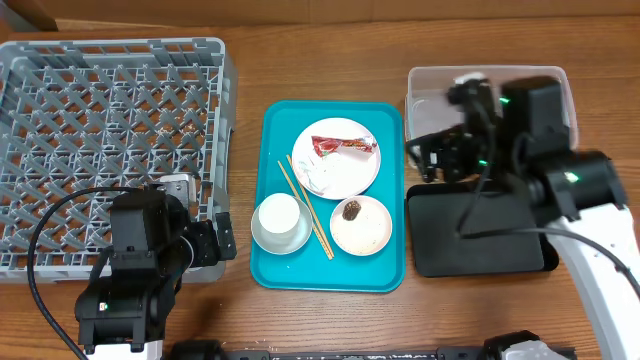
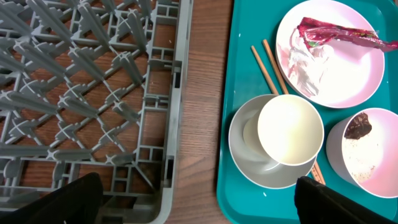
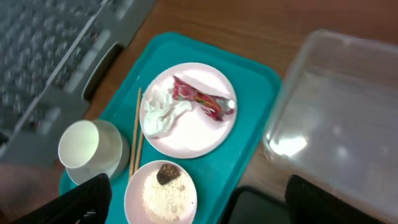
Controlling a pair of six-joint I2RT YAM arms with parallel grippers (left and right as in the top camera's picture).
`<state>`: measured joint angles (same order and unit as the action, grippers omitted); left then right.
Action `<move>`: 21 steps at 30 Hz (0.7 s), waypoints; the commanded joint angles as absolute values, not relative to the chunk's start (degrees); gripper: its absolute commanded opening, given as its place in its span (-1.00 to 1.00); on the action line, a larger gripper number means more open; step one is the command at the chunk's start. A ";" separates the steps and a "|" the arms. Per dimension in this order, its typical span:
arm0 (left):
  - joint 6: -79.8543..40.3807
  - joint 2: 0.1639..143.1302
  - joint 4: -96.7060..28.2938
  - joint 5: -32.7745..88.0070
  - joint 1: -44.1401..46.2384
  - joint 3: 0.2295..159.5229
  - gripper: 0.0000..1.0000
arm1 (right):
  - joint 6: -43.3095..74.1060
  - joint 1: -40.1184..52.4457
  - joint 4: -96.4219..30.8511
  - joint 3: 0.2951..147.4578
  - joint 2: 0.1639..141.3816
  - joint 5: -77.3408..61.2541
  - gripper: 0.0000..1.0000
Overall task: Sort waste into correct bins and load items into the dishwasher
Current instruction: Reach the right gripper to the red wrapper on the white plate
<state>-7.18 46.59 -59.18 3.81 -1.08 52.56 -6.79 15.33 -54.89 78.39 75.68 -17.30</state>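
A red-and-white wrapper point(image 1: 343, 145) lies on the large white plate point(image 1: 335, 170) on the teal tray. The small plate point(image 1: 365, 232) holds rice point(image 3: 160, 198) and a dark brown lump point(image 1: 351, 210). A white cup point(image 1: 279, 214) stands in the grey bowl point(image 1: 262, 238), with two chopsticks point(image 1: 305, 205) beside it. The grey dish rack point(image 1: 110, 140) is at the left. The clear tub point(image 1: 490, 85) and black tray point(image 1: 475, 235) are at the right. My left gripper point(image 2: 199, 208) is open and empty between the rack and the teal tray. My right gripper point(image 3: 199, 199) is open and empty, high over the teal tray's right edge.
The teal tray point(image 1: 290, 275) sits mid-table between the rack and the bins. A strip of bare wood point(image 2: 202, 112) separates the rack from the tray. A crumpled white tissue point(image 3: 163, 112) lies on the large plate beside the wrapper.
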 commanded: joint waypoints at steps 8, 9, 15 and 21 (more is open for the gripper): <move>-7.94 46.39 -59.35 4.05 -0.71 54.02 0.99 | -26.96 29.76 -50.00 83.22 94.30 -5.78 0.84; -7.94 46.39 -59.35 4.05 -0.71 54.02 1.00 | -26.94 30.06 -49.08 83.22 95.74 -5.74 0.83; -7.94 46.39 -59.37 4.05 -0.71 54.02 1.00 | -26.87 30.37 -41.39 83.22 106.26 -5.15 0.72; -7.94 46.39 -59.37 4.05 -0.71 54.02 1.00 | -26.87 30.35 -37.76 83.22 113.89 -2.98 0.47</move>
